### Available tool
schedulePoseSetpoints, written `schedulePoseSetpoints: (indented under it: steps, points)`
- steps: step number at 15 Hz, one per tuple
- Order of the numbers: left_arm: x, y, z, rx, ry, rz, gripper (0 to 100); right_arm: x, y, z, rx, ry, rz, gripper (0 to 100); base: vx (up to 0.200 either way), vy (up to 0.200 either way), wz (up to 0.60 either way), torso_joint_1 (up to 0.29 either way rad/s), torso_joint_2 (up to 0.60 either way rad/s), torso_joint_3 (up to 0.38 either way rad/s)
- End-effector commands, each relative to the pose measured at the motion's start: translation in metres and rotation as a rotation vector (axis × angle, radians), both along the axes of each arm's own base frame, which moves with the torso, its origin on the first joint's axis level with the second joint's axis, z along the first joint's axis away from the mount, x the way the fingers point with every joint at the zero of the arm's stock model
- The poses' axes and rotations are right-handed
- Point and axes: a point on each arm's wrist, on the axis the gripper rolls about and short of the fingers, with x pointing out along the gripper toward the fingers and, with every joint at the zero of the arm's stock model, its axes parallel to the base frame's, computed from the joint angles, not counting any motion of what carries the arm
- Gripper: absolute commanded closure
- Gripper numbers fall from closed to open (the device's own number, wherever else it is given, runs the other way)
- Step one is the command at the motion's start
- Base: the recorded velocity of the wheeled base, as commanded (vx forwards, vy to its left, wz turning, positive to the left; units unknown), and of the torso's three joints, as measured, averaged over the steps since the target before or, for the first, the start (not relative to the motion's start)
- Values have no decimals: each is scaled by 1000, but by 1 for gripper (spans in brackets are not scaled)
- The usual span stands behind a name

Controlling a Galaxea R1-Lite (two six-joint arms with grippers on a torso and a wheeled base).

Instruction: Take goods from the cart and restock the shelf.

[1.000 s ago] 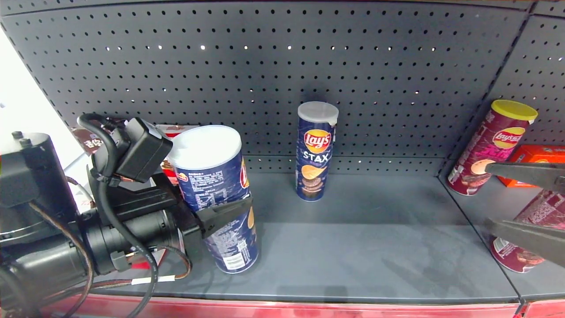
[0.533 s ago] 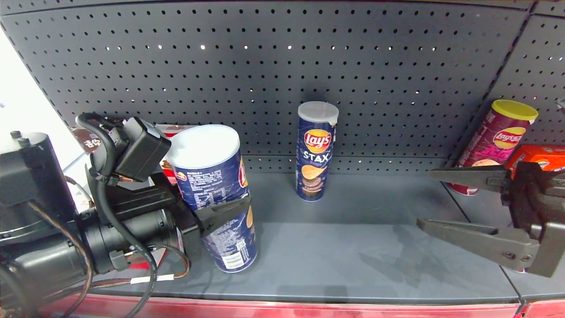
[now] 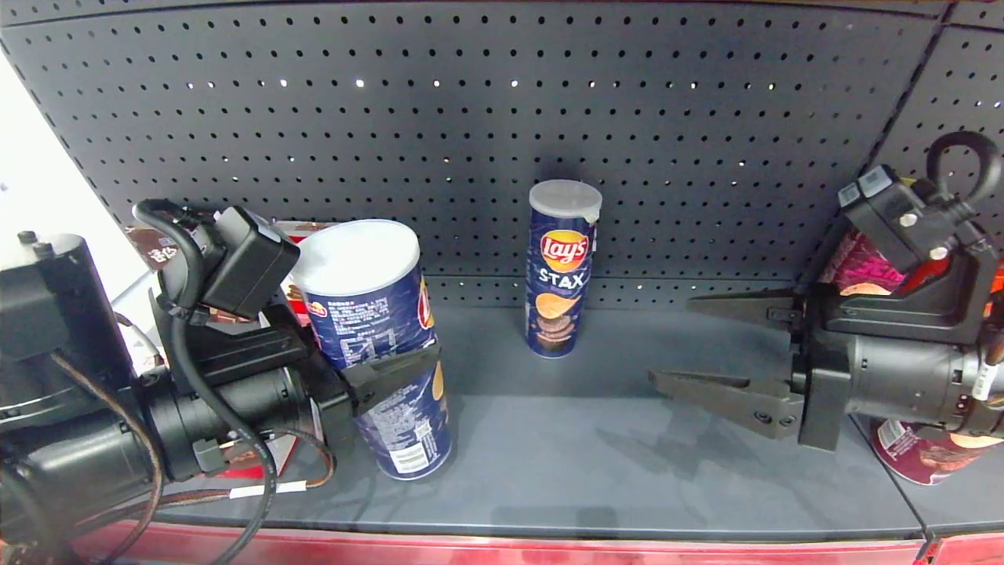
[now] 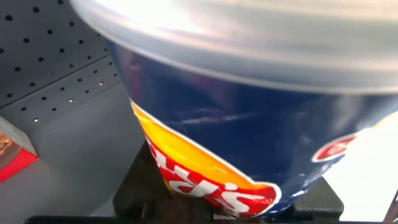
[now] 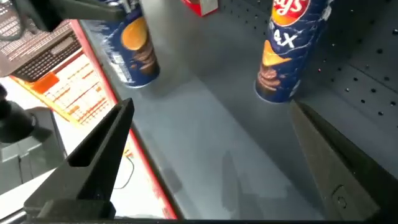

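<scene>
Left gripper at 9 o'clock of shelf, pinching blue chip can; can tilted, base near shelf front edge. Second blue can upright at 12 o'clock, by pegboard. Right gripper at 3 o'clock, claw spread. Maroon can at 4 o'clock.

A dark grey shelf is backed by a grey pegboard, and light glints through some of its holes. A red strip edges the shelf's front. At right a second panel meets the pegboard at an angle. White glare shows past the left end.
</scene>
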Motion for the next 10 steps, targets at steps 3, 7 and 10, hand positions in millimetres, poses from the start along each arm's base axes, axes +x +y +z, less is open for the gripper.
schedulePoseSetpoints:
  steps: [3, 7, 10]
  points:
    - [0, 1, -2, 4, 6, 3, 100, 17, 7, -9, -5, 15, -19, 0, 0, 0, 0, 0, 0, 0]
    - [2, 5, -3, -9, 16, 16, 100, 40, 10, -20, -8, 39, -133, 0, 0, 0, 0, 0, 0, 0]
    - [4, 8, -3, -17, 13, 23, 100, 63, 11, -17, -8, 20, -211, 0, 0, 0, 0, 0, 0, 0]
